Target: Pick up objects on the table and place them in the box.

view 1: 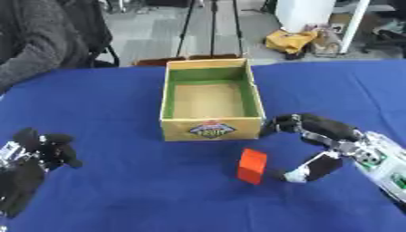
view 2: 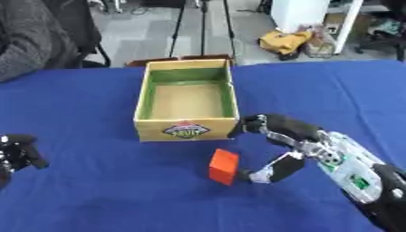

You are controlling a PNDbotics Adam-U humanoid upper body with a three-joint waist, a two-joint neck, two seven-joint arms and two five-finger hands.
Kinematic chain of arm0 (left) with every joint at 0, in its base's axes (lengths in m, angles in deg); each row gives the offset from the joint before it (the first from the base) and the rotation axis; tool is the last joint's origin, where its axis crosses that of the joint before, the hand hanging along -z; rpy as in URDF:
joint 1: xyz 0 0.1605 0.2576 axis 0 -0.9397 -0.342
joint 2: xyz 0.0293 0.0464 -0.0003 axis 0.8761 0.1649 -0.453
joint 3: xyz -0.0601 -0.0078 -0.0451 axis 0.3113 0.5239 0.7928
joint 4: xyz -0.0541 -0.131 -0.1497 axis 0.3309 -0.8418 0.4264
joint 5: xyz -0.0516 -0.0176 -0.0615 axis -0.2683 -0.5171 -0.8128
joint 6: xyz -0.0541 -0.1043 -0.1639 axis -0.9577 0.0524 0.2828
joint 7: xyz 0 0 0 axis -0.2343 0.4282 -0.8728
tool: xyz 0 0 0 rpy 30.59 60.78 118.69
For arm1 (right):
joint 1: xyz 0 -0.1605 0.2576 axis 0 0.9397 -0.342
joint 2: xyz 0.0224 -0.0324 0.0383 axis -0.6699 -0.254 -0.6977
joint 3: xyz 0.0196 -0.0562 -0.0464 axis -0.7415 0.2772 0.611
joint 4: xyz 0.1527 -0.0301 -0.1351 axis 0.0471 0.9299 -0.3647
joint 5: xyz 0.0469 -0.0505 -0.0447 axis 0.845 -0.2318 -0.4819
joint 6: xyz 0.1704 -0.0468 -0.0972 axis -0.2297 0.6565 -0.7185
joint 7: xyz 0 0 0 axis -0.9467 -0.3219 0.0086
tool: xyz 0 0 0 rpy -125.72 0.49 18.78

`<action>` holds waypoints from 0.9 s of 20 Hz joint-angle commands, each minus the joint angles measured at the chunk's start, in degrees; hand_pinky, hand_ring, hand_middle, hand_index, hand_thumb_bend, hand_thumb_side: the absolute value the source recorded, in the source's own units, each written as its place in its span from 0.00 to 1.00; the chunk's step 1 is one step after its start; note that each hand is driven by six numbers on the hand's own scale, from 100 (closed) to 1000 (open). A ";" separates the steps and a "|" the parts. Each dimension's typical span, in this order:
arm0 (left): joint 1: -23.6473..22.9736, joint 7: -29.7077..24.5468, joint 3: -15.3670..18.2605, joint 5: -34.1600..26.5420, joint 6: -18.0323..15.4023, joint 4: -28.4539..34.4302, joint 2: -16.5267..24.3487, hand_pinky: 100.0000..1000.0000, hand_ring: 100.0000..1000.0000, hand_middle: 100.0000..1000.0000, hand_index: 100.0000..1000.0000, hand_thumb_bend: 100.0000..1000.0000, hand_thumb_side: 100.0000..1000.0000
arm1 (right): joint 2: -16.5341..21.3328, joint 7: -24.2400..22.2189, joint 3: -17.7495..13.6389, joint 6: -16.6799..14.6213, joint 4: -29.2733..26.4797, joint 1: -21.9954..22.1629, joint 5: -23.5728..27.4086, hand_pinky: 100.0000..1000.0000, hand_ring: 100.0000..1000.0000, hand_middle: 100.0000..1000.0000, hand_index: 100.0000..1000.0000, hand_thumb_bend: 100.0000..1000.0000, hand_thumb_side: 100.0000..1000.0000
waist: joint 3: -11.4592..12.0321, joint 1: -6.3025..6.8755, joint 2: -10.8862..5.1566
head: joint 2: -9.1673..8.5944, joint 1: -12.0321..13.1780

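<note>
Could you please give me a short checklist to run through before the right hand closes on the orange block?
1. Orange block on the blue table, in front of the box: ok.
2. Right hand open, thumb and fingers spread beside the block: ok.
3. Block between thumb and fingers: not ok; it sits just left of the thumb tip.
4. Box open and empty: ok.
5. Left hand clear, near the lower left: ok.
6. Thumb touching block: cannot tell.

I see only one printed thing: a label [view 1: 210, 130] on the front wall of the box [view 1: 172, 131], with a dark diamond, some red above and pale letters inside. I cannot read the letters. I find no other text or number anywhere.
</note>
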 commanded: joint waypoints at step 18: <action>0.86 0.08 0.09 -0.17 0.08 0.73 0.74 0.59 0.45 0.45 0.70 0.15 1.00 | -0.73 -0.32 0.47 0.84 -0.06 -2.29 0.58 0.79 0.82 0.74 0.86 0.51 0.64 | 0.59 -0.07 -0.78 | -0.25 -0.48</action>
